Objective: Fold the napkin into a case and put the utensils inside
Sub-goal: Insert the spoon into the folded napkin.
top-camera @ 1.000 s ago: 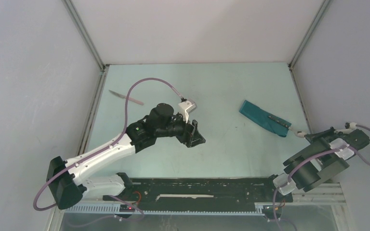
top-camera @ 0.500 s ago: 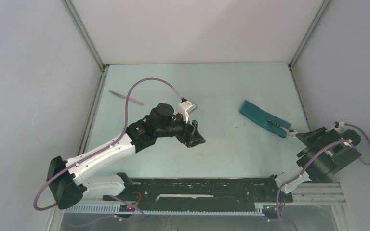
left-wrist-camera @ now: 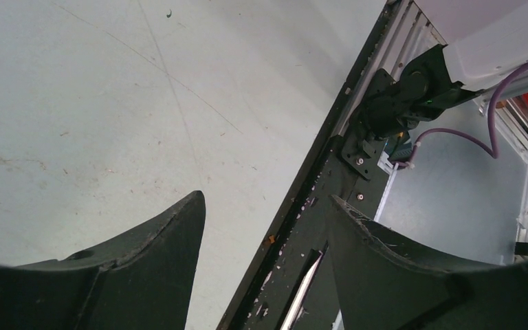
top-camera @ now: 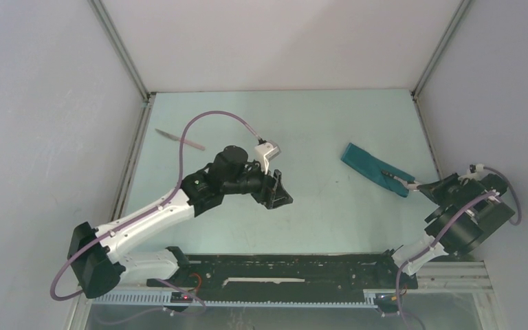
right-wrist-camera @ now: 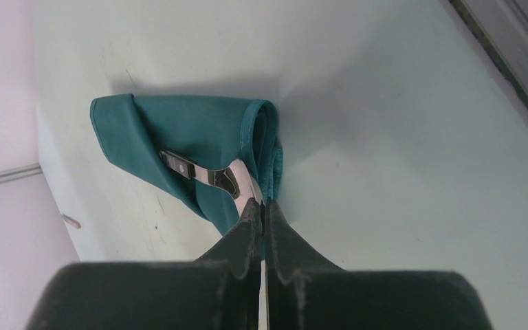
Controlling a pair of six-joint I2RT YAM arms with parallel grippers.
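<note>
Left gripper (top-camera: 280, 192): fingers spread, holding nothing, over bare table (top-camera: 316, 124) near the middle.
Right gripper (right-wrist-camera: 261, 206): clamped on the spoon (right-wrist-camera: 203, 170), near the right edge.
Case (right-wrist-camera: 192, 130): flat strip by the right wall, spoon's far end on it.
Knife (top-camera: 180, 139): by the left edge, well apart.

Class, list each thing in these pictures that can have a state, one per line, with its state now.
napkin: folded into a narrow strip, flat on the table.
spoon: clamped in the right gripper, far end over the napkin.
knife: lying loose at the table's far left, untouched.
left gripper: open, empty.
right gripper: shut on the spoon.
</note>
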